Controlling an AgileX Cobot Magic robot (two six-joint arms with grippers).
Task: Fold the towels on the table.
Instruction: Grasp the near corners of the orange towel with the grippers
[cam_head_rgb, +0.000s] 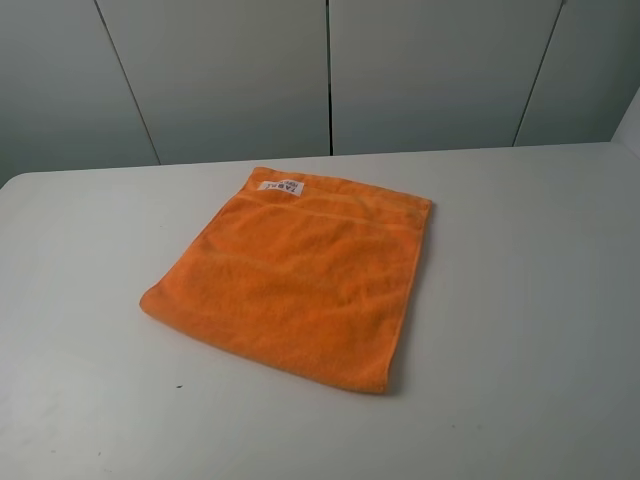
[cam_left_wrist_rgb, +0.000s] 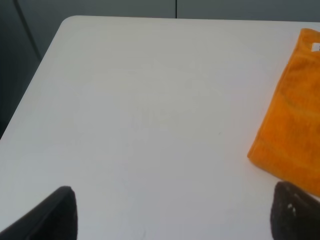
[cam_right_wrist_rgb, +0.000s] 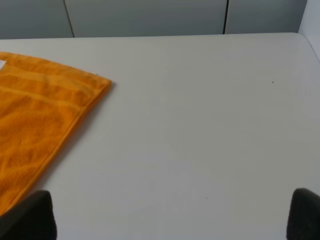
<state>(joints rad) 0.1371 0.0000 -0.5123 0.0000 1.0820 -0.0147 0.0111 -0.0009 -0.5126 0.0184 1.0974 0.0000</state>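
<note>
The orange towel (cam_head_rgb: 295, 275) lies flat on the white table (cam_head_rgb: 520, 300), near the middle, its white label (cam_head_rgb: 282, 186) at the far edge. The towel looks doubled, with a thick folded edge along its right side. Neither gripper shows in the exterior high view. In the left wrist view the towel (cam_left_wrist_rgb: 292, 115) lies ahead and to one side of my left gripper (cam_left_wrist_rgb: 172, 215), whose dark fingertips (cam_left_wrist_rgb: 55, 215) stand wide apart over bare table. In the right wrist view the towel (cam_right_wrist_rgb: 40, 125) lies beside my right gripper (cam_right_wrist_rgb: 170, 217), also wide open and empty.
Grey cabinet panels (cam_head_rgb: 330, 70) stand behind the table's far edge. The table's rounded far left corner (cam_left_wrist_rgb: 70, 21) shows in the left wrist view. Bare tabletop lies on both sides of the towel and in front of it.
</note>
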